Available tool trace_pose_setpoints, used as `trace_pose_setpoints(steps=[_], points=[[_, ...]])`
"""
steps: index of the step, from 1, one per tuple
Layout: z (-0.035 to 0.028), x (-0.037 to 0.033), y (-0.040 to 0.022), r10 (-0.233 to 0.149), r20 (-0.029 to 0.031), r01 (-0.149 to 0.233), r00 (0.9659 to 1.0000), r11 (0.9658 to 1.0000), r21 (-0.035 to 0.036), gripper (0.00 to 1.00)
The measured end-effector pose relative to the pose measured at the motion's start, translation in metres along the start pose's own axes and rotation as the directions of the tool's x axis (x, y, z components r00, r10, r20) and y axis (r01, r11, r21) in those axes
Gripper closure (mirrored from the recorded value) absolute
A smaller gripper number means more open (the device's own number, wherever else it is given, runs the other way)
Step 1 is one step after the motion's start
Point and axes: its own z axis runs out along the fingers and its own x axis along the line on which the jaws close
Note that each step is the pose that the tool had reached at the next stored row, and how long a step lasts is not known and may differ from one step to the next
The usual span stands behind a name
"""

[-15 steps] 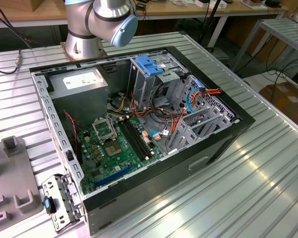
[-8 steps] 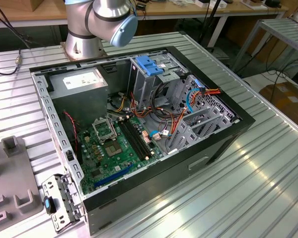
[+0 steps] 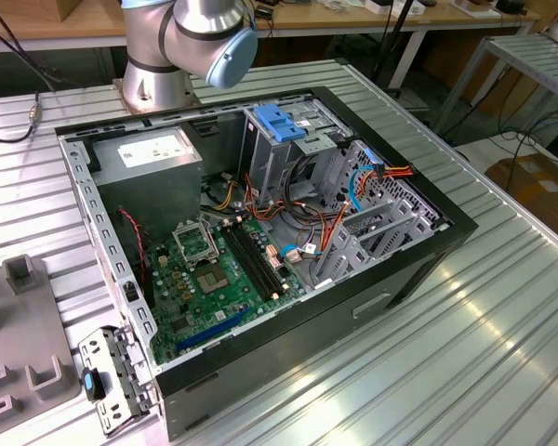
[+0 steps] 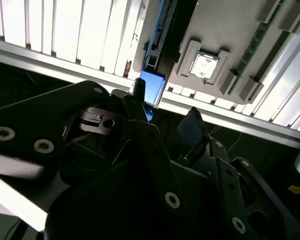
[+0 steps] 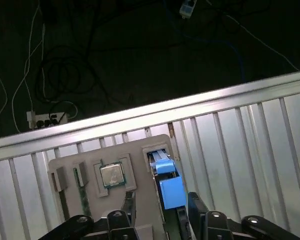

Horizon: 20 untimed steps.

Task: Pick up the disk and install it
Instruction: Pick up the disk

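Blue-railed disk (image 5: 172, 192) sits, seemingly untouched, inside the spread gripper (image 5: 162, 200).

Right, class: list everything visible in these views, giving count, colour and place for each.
disk: one, blue-railed, in tray slot.
processor chip: one, silver, in tray.
tray: one, grey, on table.
computer case: one, black, open, on table.
power supply: one, grey, inside case.
motherboard: one, green, inside case.
latch plate: one, light blue, inside case.
table: one, silver, beneath everything.
arm: one, silver, mounted beside case.
pincer: one, black, open, astride disk.
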Motion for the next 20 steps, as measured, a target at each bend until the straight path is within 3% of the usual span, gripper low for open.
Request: trace_pose_setpoints(steps=[3,8,13,15,16,20], points=[[0.0021,-0.0001,0.0000,-0.060,0.0001,0.060,0.9982,0.9982,0.0000,0.46],[0.0061,-0.0007,0.0000,-0.063,0.0004,0.063,0.9980,0.9980,0.0071,0.46],[0.0140,-0.0037,0.0004,-0.075,0.0006,0.075,0.9972,0.9972,0.0092,0.46],[0.0158,-0.0038,0.0003,-0.107,-0.0002,0.107,0.9942,0.9942,0.0089,0.46],[0.0176,-0.0038,0.0003,-0.138,-0.0007,0.138,0.9904,0.9903,0.0088,0.46],[0.0241,-0.0038,0.0002,-0.147,-0.0006,0.147,0.9891,0.9891,0.0089,0.46]])
